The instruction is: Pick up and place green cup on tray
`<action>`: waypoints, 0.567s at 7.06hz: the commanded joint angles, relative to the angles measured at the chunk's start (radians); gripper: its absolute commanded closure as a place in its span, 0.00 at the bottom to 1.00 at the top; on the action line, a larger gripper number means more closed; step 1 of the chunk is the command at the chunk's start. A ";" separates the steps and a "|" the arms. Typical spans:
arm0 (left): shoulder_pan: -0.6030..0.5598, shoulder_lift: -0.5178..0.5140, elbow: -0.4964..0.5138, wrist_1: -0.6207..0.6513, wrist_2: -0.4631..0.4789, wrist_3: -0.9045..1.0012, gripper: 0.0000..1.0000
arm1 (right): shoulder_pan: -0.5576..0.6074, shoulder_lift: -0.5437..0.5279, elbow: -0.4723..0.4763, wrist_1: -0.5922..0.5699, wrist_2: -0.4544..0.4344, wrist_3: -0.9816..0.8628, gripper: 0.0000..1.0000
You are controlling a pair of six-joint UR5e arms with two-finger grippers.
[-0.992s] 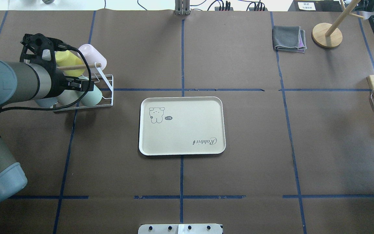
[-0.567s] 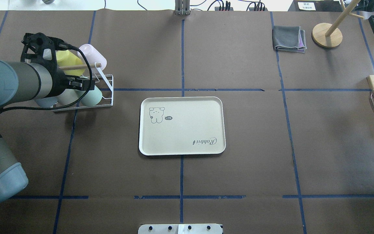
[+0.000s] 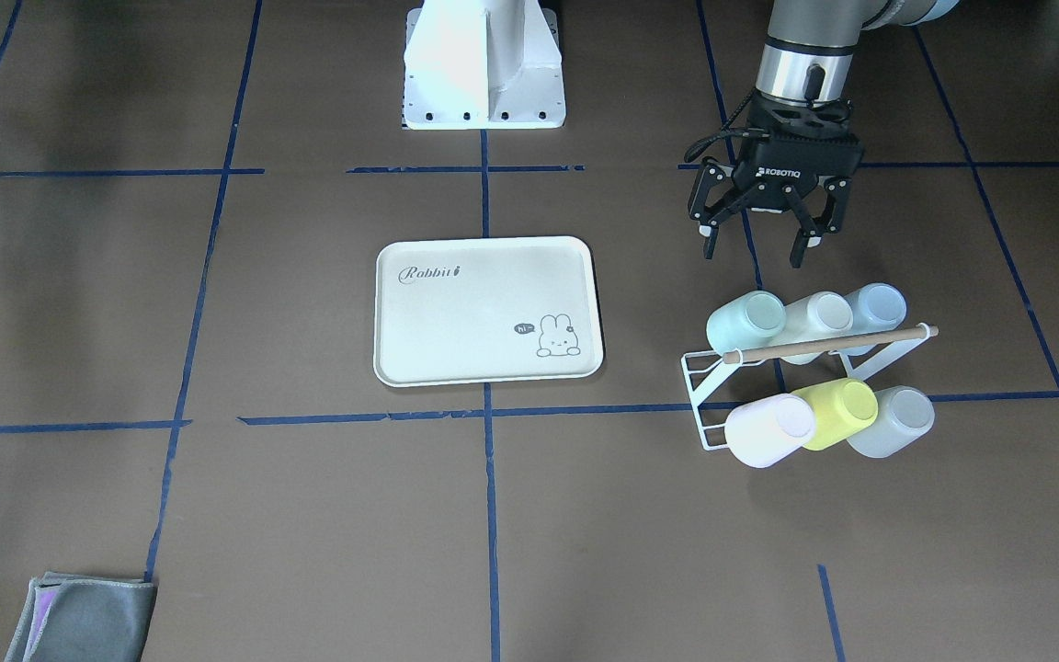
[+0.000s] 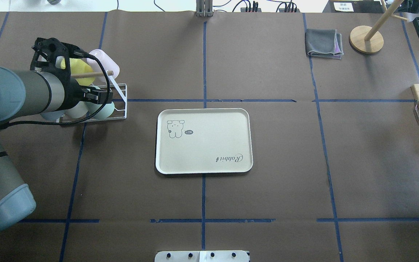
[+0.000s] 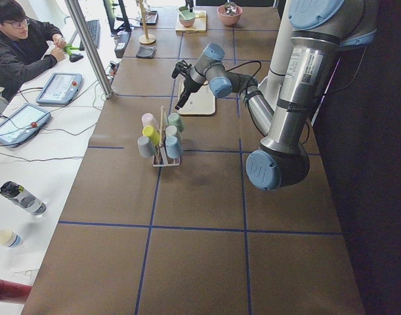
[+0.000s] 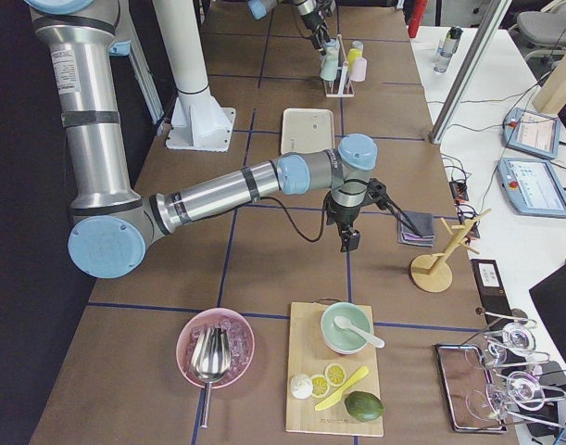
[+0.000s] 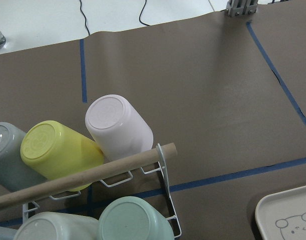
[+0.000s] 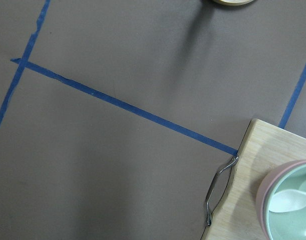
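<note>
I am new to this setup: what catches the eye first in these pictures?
A white wire rack of tilted pastel cups stands on the robot's left, with the green cup at the end nearest the cream tray in mid-table. The left pincer hangs open, raised, near the rack.

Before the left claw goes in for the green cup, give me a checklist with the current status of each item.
1. Is the left claw open? Ok, its fingers are spread.
2. Is it empty? Ok, nothing is between the fingers.
3. Is the green cup within reach? Ok, it sits at the tray-side end of the rack, in the row nearer the robot.
4. Is there room beside it? Not ok, the pale cup next to it looks to be touching it.
5. Is the tray free? Ok, nothing lies on it.
6. Is the right claw out of the way? Ok, it is far down the table. Whether it is open or shut: open.
</note>
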 commanded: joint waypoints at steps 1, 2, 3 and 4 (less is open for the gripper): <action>0.001 -0.003 -0.003 0.029 -0.029 0.086 0.00 | 0.000 -0.003 0.001 0.000 0.000 0.000 0.00; 0.001 -0.018 -0.006 0.078 -0.049 0.196 0.00 | 0.000 -0.003 0.001 0.000 0.000 0.000 0.00; 0.001 -0.026 -0.006 0.111 -0.050 0.271 0.00 | 0.000 -0.003 0.001 0.000 0.000 0.000 0.00; 0.001 -0.046 -0.006 0.163 -0.053 0.359 0.00 | 0.000 -0.003 -0.001 0.000 0.000 0.000 0.00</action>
